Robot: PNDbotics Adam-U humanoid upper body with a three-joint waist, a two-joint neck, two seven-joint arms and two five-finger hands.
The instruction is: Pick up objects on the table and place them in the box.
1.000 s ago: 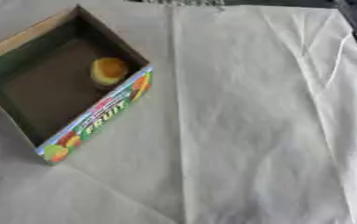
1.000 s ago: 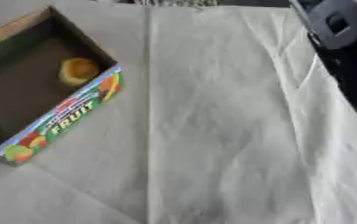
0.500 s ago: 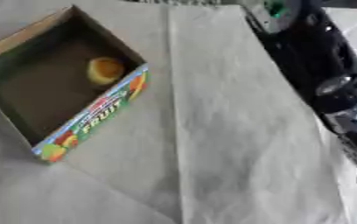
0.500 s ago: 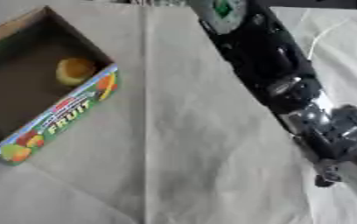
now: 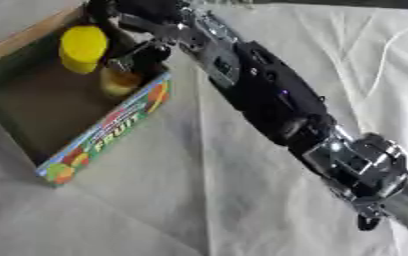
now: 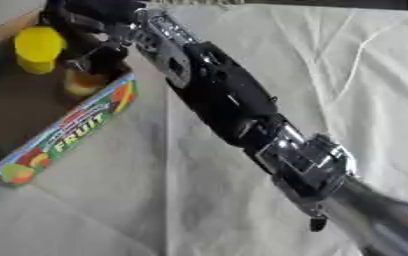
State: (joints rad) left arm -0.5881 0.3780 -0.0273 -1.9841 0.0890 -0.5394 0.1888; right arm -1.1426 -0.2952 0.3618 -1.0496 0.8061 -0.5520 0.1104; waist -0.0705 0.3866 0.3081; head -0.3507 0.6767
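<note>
The robot's right arm (image 5: 269, 95) is reaching in from the lower right and stretching diagonally up to the far left, its silver wrist joint (image 5: 361, 162) showing near the bottom right. The right hand (image 6: 98, 25) is sitting at the upper left with its fingers (image 5: 142, 55) curling downward around a yellow object (image 5: 83, 47). The left hand is showing in neither eye view.
</note>
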